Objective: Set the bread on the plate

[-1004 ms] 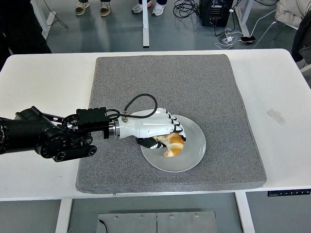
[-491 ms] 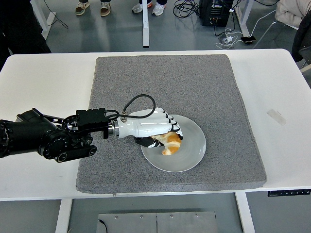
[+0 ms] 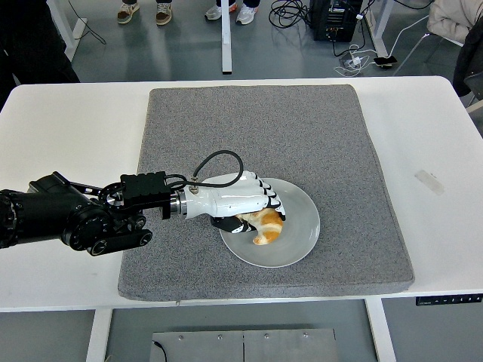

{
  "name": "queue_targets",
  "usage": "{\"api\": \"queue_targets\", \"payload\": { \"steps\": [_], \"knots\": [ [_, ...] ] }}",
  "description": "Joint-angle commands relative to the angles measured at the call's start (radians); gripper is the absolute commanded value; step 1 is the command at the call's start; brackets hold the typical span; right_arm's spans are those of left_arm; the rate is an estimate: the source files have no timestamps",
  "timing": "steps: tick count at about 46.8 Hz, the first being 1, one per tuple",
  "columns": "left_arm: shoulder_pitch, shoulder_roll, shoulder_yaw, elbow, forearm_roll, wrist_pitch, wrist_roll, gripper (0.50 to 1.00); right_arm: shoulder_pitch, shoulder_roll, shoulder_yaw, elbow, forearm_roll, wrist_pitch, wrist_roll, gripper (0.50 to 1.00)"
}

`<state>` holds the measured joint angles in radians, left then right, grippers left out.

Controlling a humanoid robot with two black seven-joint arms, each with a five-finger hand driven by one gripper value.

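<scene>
The left hand (image 3: 240,202) is shown over the 9 o'clock side of the plate (image 3: 298,237), its fingers (image 3: 273,201) curled over the bread (image 3: 266,225) and touching it; a firm grasp cannot be confirmed. The bread is seen on the plate, left of centre. The plate is set on the grey mat (image 3: 317,136), toward the mat's 6 o'clock edge. Bare mat is seen from 12 to 3 o'clock. White counter (image 3: 438,143) is exposed on both sides.
</scene>
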<state>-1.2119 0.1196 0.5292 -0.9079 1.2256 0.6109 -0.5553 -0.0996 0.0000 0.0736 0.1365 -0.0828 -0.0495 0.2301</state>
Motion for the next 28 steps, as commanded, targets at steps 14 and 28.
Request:
{"api": "queue_targets", "payload": {
  "steps": [14,28],
  "knots": [
    [-0.006,0.003,-0.003,-0.002,-0.017,-0.033,-0.003,0.881,0.0,0.0,0.0,0.0,0.0,-0.001,0.0,1.0],
    [-0.029,0.015,-0.003,-0.016,-0.015,-0.105,-0.018,0.93,0.0,0.0,0.0,0.0,0.0,0.0,0.0,1.0]
  ]
}}
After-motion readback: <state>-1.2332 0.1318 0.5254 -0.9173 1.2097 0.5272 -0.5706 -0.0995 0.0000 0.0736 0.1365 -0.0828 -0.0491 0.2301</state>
